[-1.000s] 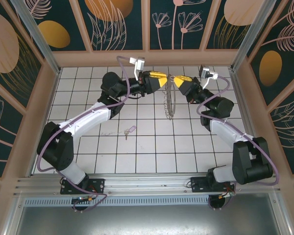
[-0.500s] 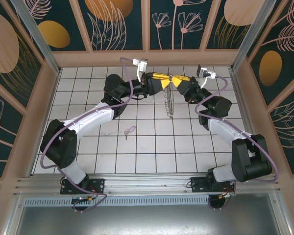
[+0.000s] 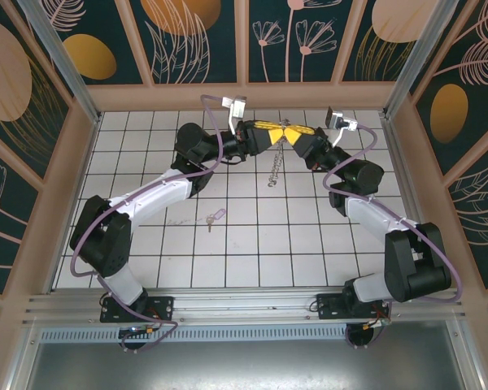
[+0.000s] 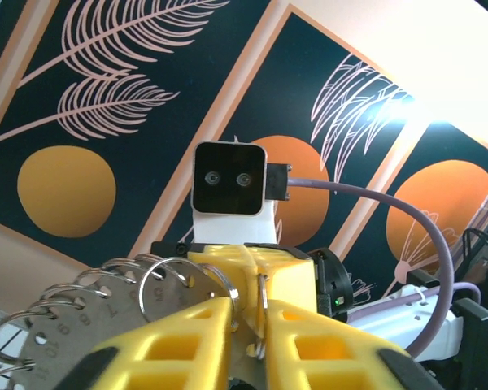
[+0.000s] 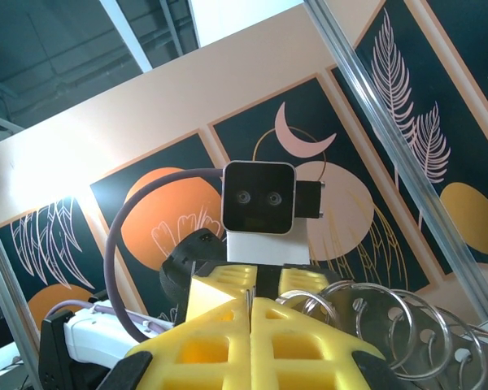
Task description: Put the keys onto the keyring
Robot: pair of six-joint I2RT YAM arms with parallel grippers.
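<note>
A white-tiled tabletop (image 3: 252,244) with dark grout lines sits inside a peach wooden frame. The wall panels (image 3: 199,41) around it are dark teal with orange discs and pale leaf drawings. A ribbed aluminium rail (image 3: 244,302) runs along the near edge, where both arm bases are bolted.

Both arms reach to the far middle of the tiles, and their yellow tips meet there, raised off the surface. From above, the left tool (image 3: 279,132) and the right tool (image 3: 290,135) sit too close together to tell whether they touch. The keyring (image 3: 274,168) hangs below that meeting point. It is nearly edge-on to the overhead camera, so it reads as a thin slanting chain and its round outline is lost. In the left wrist view the keyring (image 4: 61,341) is a grey plate with stamped numerals and wire loops along its rim, its lower part cut off by the picture edge.

The left tool (image 4: 248,307) is drawn in to a narrow slit, still closing on one thin loop of the keyring. The right tool (image 5: 250,299) is pressed flat together on the keyring (image 5: 374,313), whose loops fan out just beside it; the pinched spot is hidden behind the yellow fingers.

The key (image 3: 214,217), with its lilac tag, lies flat on the tiles left of centre, well apart from the keyring and too small for detail
</note>
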